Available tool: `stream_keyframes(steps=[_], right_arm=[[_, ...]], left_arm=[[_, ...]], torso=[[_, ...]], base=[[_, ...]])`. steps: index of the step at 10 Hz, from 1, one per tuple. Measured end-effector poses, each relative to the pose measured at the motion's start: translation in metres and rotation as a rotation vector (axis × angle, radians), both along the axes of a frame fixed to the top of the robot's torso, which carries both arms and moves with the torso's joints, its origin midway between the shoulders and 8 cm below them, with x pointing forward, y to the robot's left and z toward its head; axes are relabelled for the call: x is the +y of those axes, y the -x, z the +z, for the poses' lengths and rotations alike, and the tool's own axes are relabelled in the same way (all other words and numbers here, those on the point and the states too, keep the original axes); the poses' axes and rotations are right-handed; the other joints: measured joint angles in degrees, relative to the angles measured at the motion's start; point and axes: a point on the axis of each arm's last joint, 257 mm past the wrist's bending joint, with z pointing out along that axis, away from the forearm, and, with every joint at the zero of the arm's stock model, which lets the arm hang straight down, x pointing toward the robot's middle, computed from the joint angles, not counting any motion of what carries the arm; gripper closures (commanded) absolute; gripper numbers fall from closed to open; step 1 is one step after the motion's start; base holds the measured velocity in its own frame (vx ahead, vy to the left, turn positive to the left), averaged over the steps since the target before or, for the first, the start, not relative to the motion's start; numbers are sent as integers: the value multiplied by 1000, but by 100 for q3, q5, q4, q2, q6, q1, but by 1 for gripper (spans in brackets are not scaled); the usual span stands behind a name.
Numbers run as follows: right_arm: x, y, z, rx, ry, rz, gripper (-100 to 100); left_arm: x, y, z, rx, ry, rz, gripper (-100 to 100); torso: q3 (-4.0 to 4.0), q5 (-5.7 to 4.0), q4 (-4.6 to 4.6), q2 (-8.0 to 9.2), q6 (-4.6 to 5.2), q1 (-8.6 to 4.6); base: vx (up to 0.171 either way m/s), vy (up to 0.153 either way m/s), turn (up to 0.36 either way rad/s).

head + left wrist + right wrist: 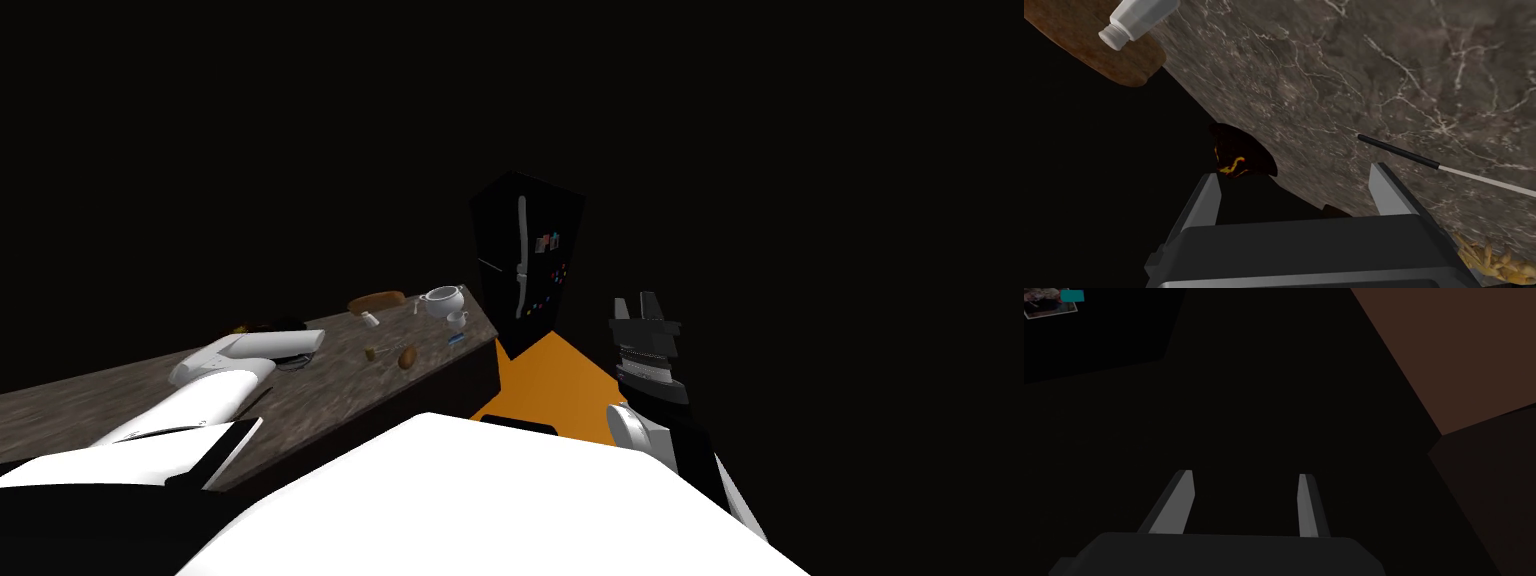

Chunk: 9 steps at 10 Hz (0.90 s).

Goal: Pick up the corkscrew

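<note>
On the dark marble counter [330, 390] a small olive thing [372, 352], which may be the corkscrew, lies beside a brown oval lump [407, 358]. My left arm reaches over the counter's middle, short of it. My left gripper [1296, 172] is open above the counter's [1404, 75] far edge with nothing between its fingers. A thin black-handled tool with a white rod [1399, 152] lies just past one fingertip. A black bowl with orange streaks [1240, 159] sits near the other. My right gripper [643, 303] hangs open off to the right of the counter, its fingers [1179, 498] empty.
A brown loaf-like slab [376, 300] and a white shaker [370, 319] lie at the counter's far side, by an open white pot [443, 298] and a cup [457, 320]. A black fridge [525, 260] stands beyond the counter's end. Orange floor [550, 385] shows below it. A yellowish knobbly thing [1494, 260] lies by my left hand.
</note>
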Motion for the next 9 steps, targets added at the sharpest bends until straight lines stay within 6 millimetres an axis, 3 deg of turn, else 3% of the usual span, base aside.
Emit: stream_keyframes(steps=[3,9], right_arm=[[0,0,0,0,0,0,0],[0,0,0,0,0,0,0]], left_arm=[[-1,14,-13,19,71,60,-100],[-23,49,-54,55,260,193,-100]], torso=[[5,1,2,8,0,4],[4,1,2,8,-1,5]], base=[[109,-61,-1],[104,-62,2]])
